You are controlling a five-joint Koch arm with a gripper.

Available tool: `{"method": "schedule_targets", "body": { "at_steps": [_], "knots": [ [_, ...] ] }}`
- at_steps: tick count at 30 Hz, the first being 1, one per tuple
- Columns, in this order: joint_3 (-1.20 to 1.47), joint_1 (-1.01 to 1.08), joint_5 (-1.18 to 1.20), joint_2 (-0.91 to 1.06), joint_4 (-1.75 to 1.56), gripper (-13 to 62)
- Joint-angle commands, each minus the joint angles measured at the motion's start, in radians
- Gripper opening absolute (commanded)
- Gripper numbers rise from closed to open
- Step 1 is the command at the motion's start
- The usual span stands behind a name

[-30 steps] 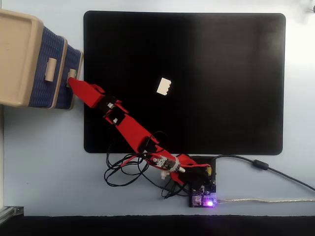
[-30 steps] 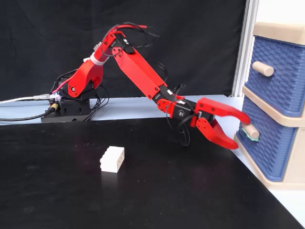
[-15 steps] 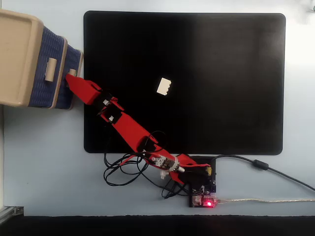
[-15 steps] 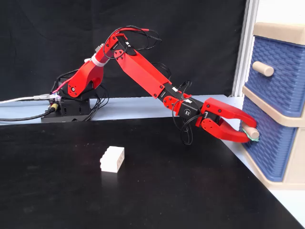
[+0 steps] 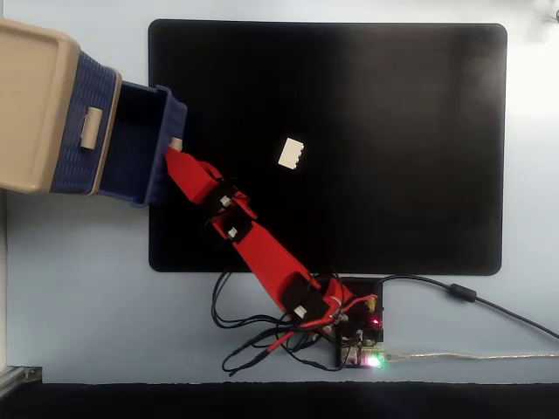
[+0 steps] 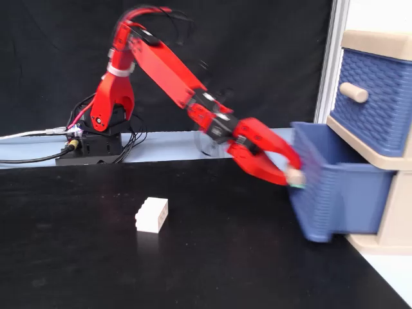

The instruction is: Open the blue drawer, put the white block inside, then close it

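Note:
The blue drawer (image 5: 138, 131) (image 6: 335, 193) stands pulled out of its cabinet, showing its deep navy inside. My red gripper (image 5: 174, 150) (image 6: 293, 176) is at the drawer's front, shut around the small beige handle (image 5: 176, 143) (image 6: 295, 174); it looks blurred in one fixed view. The white block (image 5: 291, 153) (image 6: 152, 214) lies alone on the black mat (image 5: 393, 131) (image 6: 193, 270), well away from the gripper and the drawer.
The beige cabinet (image 5: 31, 105) (image 6: 376, 45) holds a second navy drawer (image 5: 74, 153) (image 6: 380, 103), pushed in above the open one. The arm's base (image 5: 358, 336) (image 6: 96, 145) and loose cables (image 5: 253, 340) sit at the mat's edge.

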Motion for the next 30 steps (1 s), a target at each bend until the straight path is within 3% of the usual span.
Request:
{"method": "schedule_targets", "body": {
  "at_steps": [1, 6, 7, 8, 9, 10, 11, 13, 16, 22, 25, 30],
  "knots": [
    [0.127, 0.023, 0.023, 0.187, 0.048, -8.3],
    [0.262, 0.037, 0.023, 0.298, 0.048, -5.8],
    [0.262, 0.038, 0.023, 0.296, 0.046, 1.6],
    [0.259, 0.038, 0.018, 0.295, 0.048, 15.5],
    [0.258, 0.041, 0.017, 0.298, 0.051, 24.9],
    [0.258, 0.054, 0.017, 0.305, 0.055, 32.0],
    [0.258, 0.078, 0.015, 0.314, 0.066, 33.8],
    [0.252, 0.138, 0.008, 0.371, 0.152, 33.9],
    [0.172, 0.192, -0.080, 0.502, 0.531, 33.9],
    [-0.252, 0.483, -0.584, 0.482, 1.350, 33.8],
    [-0.373, 0.603, -0.752, 0.342, 1.424, 33.7],
    [-0.445, 0.653, -0.779, 0.109, 1.250, 33.7]
  ]
}}
